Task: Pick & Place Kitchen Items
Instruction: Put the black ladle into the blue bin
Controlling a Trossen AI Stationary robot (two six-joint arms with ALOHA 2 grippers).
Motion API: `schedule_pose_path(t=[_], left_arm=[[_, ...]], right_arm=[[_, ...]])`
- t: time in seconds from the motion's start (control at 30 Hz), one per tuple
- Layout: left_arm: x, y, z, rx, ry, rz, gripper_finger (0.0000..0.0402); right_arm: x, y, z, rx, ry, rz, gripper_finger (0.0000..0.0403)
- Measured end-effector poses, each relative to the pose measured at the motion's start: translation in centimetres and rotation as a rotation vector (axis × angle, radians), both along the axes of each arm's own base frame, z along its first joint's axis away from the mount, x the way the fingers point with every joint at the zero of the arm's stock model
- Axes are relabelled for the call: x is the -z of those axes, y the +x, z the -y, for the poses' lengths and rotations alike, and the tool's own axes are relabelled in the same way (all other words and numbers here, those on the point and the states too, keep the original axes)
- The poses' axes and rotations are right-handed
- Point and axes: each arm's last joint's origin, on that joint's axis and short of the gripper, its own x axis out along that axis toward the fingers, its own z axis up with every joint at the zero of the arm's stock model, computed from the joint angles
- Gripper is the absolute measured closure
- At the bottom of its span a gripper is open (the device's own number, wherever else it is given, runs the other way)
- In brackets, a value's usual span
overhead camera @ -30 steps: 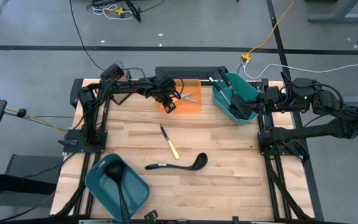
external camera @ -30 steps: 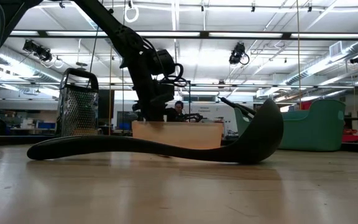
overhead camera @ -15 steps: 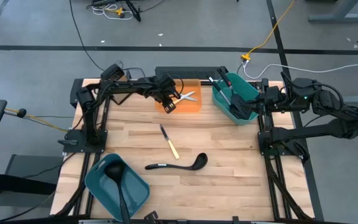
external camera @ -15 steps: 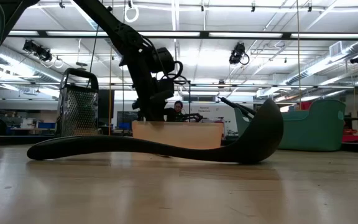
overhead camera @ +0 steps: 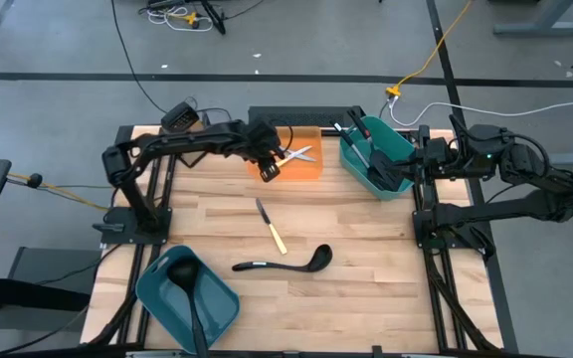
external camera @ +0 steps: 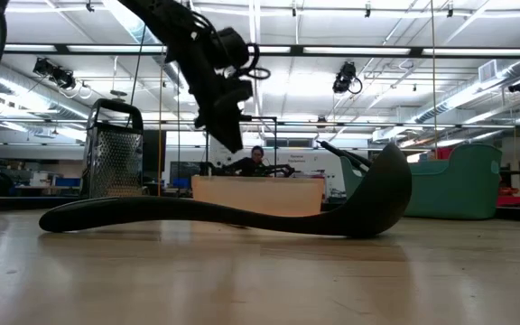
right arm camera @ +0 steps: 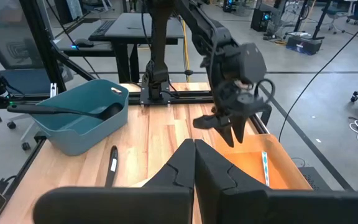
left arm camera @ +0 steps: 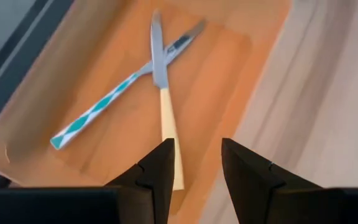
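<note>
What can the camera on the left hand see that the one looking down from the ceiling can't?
Only the left wrist view shows that the orange tray holds a teal-patterned utensil crossed under a yellow-handled knife, with the left gripper open and empty above them. Only the high view shows the two teal bins, the black ladle and a second knife on the table, and the right gripper. Both show the tray and its cutlery.

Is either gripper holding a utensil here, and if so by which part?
Nothing is held. The left gripper hangs open and empty above the orange tray. The right gripper waits shut and empty at the table's right edge.
</note>
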Motion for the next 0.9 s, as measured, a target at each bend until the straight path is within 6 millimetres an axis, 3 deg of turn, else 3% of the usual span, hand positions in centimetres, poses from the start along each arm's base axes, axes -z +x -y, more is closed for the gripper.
schedule_pose_path(t=[0.3, 0.67, 0.9], left_arm=[[-2.7, -0.8, 1.0, 0.005, 0.065, 0.059, 0.0262], [-2.9, -0.8, 1.3, 0.024, 0.032, 0.083, 0.0262], [-3.0, 0.1, 3.0, 0.138, -0.072, 0.14, 0.0262]], right_arm=[[0.0, 0.0, 0.0, 0.001, -0.001, 0.0, 0.0398], [0.0, 0.0, 0.0, 0.002, -0.001, 0.0, 0.0398], [0.0, 0.0, 0.0, 0.002, -0.001, 0.0, 0.0398]])
